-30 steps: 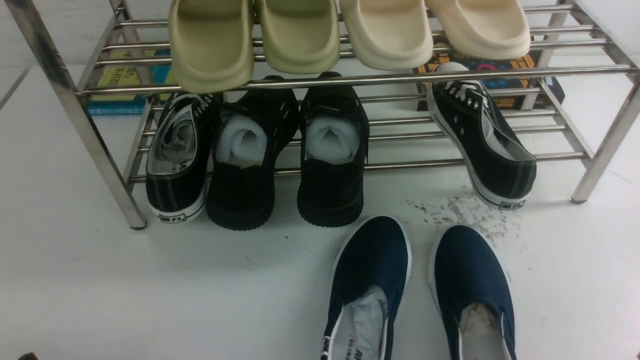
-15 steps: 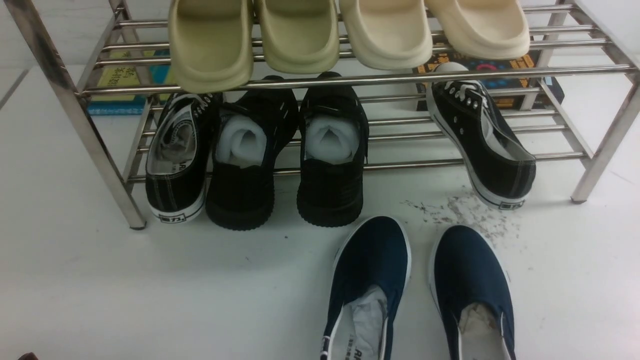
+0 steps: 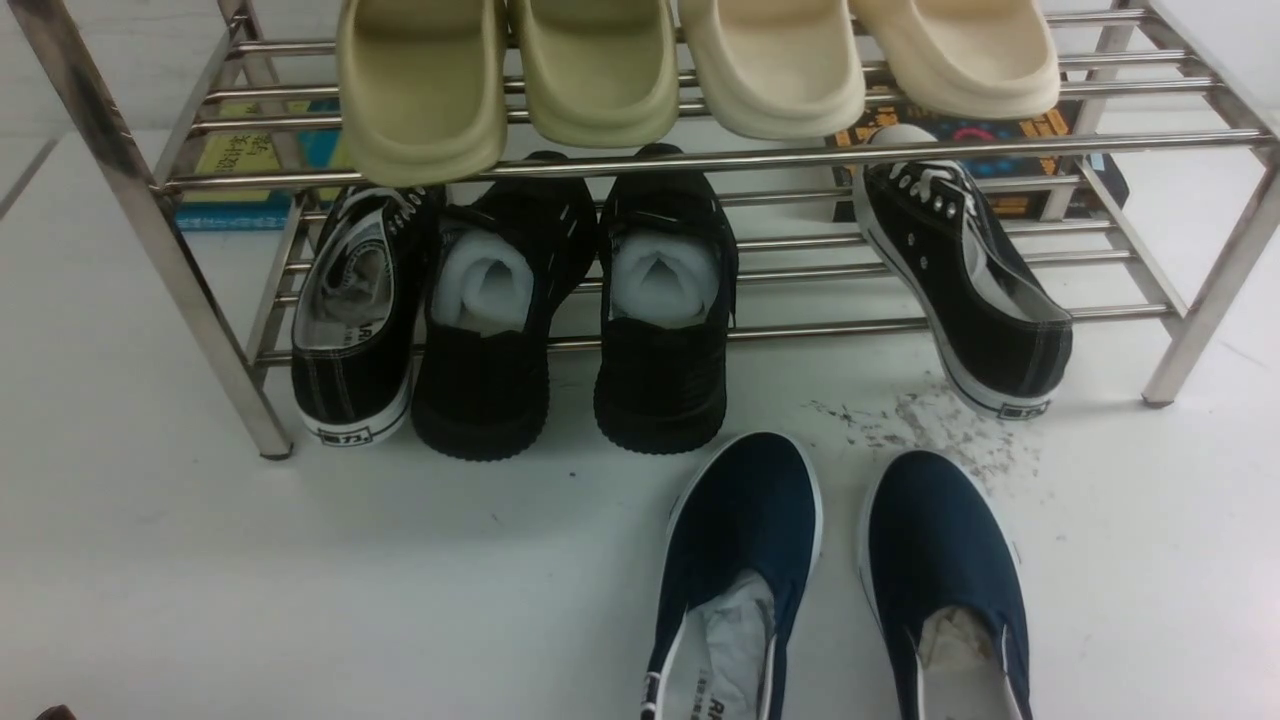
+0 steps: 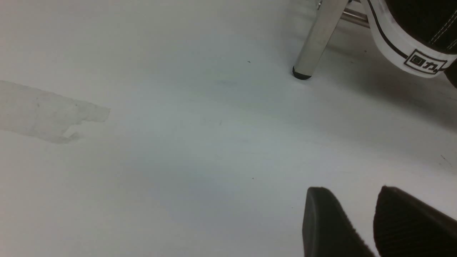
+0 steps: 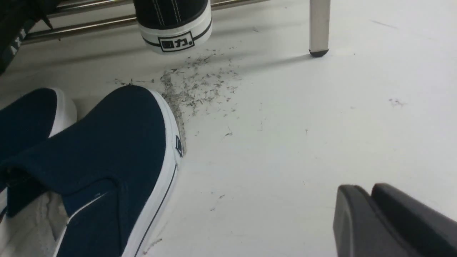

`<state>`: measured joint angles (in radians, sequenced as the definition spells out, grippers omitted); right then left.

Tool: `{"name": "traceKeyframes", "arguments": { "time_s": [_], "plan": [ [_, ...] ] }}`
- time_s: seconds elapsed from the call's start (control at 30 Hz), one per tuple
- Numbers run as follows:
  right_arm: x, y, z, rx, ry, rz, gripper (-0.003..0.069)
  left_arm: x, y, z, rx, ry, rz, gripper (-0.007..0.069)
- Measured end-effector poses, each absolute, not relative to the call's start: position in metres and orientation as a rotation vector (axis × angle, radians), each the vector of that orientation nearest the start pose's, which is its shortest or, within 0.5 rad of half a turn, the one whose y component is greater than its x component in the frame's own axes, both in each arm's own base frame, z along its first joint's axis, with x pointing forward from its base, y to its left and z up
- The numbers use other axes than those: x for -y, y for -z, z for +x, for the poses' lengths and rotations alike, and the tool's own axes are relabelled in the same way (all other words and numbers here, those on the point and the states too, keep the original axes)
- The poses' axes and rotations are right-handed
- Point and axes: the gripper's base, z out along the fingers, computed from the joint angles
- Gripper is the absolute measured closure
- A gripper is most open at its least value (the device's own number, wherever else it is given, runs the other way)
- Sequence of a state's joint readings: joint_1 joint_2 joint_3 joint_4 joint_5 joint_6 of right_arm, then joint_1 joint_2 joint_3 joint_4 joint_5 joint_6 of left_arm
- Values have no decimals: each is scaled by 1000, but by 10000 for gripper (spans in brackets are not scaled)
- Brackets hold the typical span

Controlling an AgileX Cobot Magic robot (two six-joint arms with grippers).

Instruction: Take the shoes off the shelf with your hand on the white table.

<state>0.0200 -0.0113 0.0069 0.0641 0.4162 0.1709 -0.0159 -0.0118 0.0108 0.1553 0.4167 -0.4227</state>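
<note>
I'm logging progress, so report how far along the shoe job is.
Looks done: both navy slip-ons lie on the white table, off the rack. In hand: nothing; both wrist views show fingertips without a shoe. Left: apparently nothing for that pair.

The white rubber heel of the black canvas lace-up sneaker with white stitching (image 4: pixel 425 64) carries a boxed label — two characters that read "回力", followed by a dot. The matching black canvas sneaker at the shelf's other end (image 5: pixel 175 32) bears the same boxed "回力" mark on its white heel (the first character is a little smudged here). On the pale insole of the navy blue canvas slip-on with white rubber sole (image 3: pixel 735 650), the one nearer the middle, dark capitals begin "AR" — the rest is cut off, and the smaller print beside them is too small to read. The yellow and blue printed cover behind the chrome tube shelf (image 3: pixel 240 155) shows Chinese characters, partly legible as "设计实".
</note>
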Motion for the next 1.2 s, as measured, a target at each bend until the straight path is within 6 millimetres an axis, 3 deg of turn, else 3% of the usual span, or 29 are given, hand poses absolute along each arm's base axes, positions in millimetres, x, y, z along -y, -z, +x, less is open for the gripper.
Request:
{"name": "traceKeyframes", "arguments": {
  "time_s": [1.2],
  "plan": [
    [-2, -174, 51, -1889, -179, 192, 533, -5, -173, 51, -1874, 143, -292, 385]
  ]
}}
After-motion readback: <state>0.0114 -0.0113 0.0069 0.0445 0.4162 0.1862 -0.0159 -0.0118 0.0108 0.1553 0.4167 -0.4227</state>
